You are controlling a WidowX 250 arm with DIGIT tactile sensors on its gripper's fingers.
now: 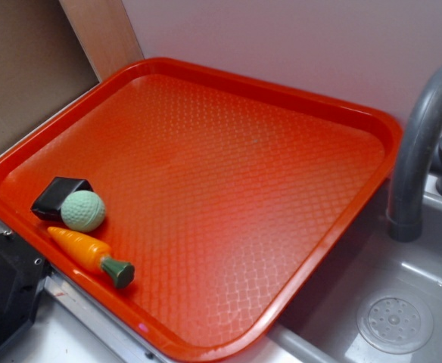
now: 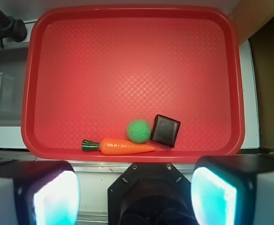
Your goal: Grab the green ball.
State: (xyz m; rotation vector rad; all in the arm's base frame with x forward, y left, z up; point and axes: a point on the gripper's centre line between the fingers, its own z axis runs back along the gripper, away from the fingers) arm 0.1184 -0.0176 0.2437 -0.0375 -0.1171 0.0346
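Note:
The green ball (image 1: 83,210) is small, pale mint and dimpled. It rests on the red tray (image 1: 228,159) near its left front corner, touching a black block (image 1: 58,197). In the wrist view the ball (image 2: 139,131) lies at the tray's near edge, between an orange toy carrot (image 2: 123,146) and the black block (image 2: 165,130). My gripper (image 2: 134,197) is open and empty, its jaws wide apart. It hangs high above the counter just off the tray's near edge, well short of the ball. It does not show in the exterior view.
The orange carrot with a dark green top (image 1: 91,254) lies just in front of the ball. A grey sink (image 1: 391,318) with a grey faucet (image 1: 421,144) is to the tray's right. A dark object (image 1: 1,295) sits at the bottom left.

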